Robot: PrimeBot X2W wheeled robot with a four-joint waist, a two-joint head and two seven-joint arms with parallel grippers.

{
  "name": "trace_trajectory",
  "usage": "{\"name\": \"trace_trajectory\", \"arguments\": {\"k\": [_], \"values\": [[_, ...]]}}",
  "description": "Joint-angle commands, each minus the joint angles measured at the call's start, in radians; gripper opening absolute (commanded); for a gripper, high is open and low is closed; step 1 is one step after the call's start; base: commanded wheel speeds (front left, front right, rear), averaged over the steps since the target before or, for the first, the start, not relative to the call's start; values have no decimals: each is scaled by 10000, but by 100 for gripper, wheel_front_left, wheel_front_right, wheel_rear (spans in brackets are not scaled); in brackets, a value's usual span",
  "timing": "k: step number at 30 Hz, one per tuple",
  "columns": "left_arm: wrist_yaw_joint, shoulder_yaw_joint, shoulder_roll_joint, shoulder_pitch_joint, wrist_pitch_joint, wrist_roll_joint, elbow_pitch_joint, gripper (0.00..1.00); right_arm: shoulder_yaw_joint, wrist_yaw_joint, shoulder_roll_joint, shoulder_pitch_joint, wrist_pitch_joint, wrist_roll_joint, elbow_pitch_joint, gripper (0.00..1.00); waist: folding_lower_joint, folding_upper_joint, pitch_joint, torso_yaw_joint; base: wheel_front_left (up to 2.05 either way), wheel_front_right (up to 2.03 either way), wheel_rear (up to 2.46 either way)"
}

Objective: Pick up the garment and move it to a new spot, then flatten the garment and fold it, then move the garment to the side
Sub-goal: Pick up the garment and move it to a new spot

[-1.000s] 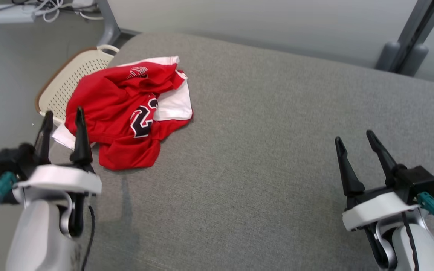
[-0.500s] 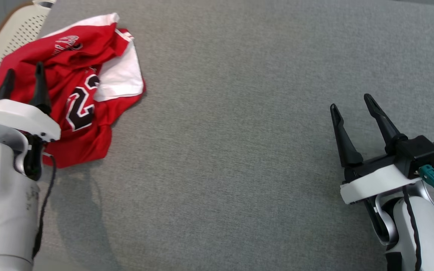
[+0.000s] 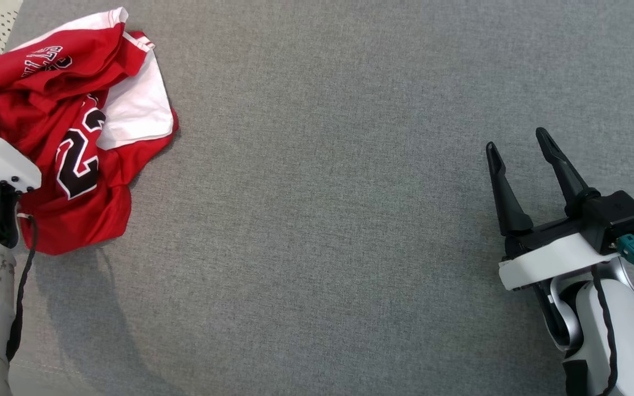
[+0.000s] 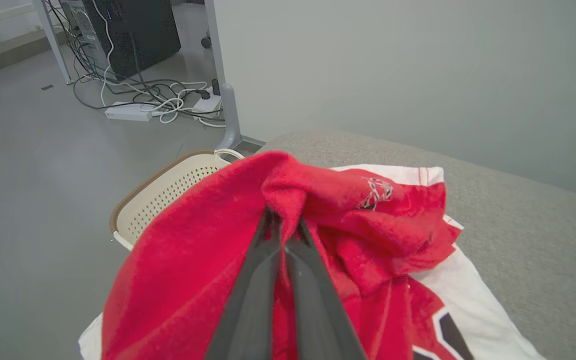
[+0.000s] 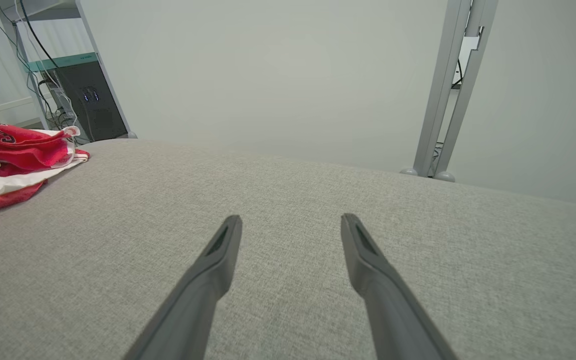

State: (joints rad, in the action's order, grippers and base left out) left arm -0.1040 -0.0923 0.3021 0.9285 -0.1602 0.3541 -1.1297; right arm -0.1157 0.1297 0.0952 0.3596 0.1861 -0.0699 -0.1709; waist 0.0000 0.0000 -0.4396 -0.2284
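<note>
The garment [image 3: 69,137] is a crumpled red and white jersey with a black number, lying at the far left of the grey padded table [image 3: 350,220]. In the left wrist view my left gripper [image 4: 284,225] is shut, its two fingers pinching a raised fold of the red garment [image 4: 358,235]. In the head view the left gripper's tips are buried in the cloth and hidden. My right gripper [image 3: 517,138] stands open over bare table at the right, holding nothing. The right wrist view shows its spread fingers [image 5: 218,255] and the garment [image 5: 13,160] far off to the left.
A cream perforated basket [image 4: 168,192] stands on the floor just past the table's left end, partly under the garment. Cables, a power strip [image 4: 128,112] and a dark computer case lie on the floor beyond. A metal post [image 5: 448,85] stands behind the table.
The head camera has tilted down and shifted, so the scene slid left. My left gripper moved forward into the garment and shut on a fold. The right gripper stayed open.
</note>
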Motion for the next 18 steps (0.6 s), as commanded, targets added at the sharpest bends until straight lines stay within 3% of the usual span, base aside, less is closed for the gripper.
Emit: {"name": "trace_trajectory", "arguments": {"k": [1,9,18], "values": [[1,10,120,187,-306,16,91,0,54,19,12,47,107,-42,-32,100,0,0,112,-23,0,0,0],[45,-96,285,-521,-1047,-133,1587,0,298,21,-138,-349,326,-114,-281,100,0,0,1082,-15,0,0,0],[398,-284,-251,-3438,-1055,-330,5516,0,548,19,-342,-1135,533,-230,-480,100,0,0,2461,316,0,0,0]]}}
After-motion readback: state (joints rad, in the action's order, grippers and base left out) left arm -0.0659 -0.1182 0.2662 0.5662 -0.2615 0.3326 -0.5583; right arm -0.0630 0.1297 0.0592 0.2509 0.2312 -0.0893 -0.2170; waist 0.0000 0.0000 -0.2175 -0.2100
